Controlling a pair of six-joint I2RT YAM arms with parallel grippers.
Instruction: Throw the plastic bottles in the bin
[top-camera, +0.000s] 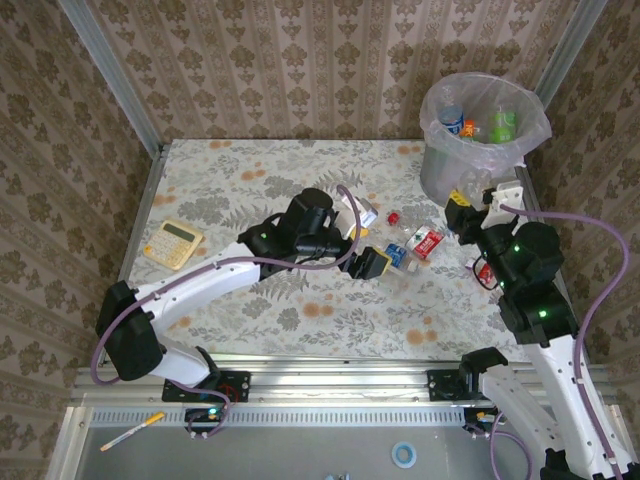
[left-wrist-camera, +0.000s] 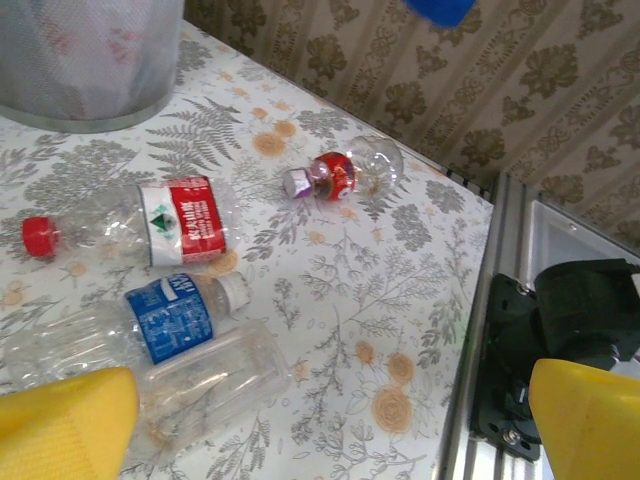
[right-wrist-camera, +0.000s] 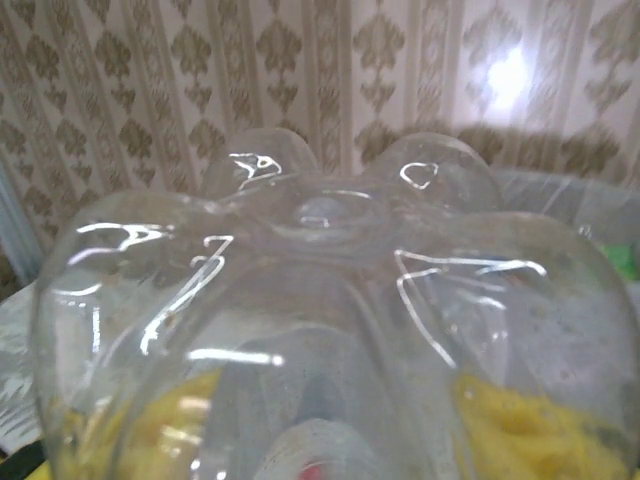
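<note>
The grey bin (top-camera: 440, 165), lined with a plastic bag, stands at the table's far right corner with several plastic bottles inside; its wall shows in the left wrist view (left-wrist-camera: 80, 60). My right gripper (top-camera: 462, 212) hangs just in front of it, shut on a clear bottle (right-wrist-camera: 320, 250) whose base faces the camera, yellow fingers (right-wrist-camera: 530, 430) on either side. My left gripper (left-wrist-camera: 330, 430) is open over the table (top-camera: 375, 262). Beside it lie a clear bottle (left-wrist-camera: 200, 380), a blue-label bottle (left-wrist-camera: 170, 315) and a red-label bottle (left-wrist-camera: 180, 225). A small red-label bottle (left-wrist-camera: 335, 175) lies further right.
A yellow calculator (top-camera: 172, 243) lies at the table's left side. The metal table edge (left-wrist-camera: 485, 330) and the right arm's base run close to the loose bottles. Patterned walls close in the table on three sides.
</note>
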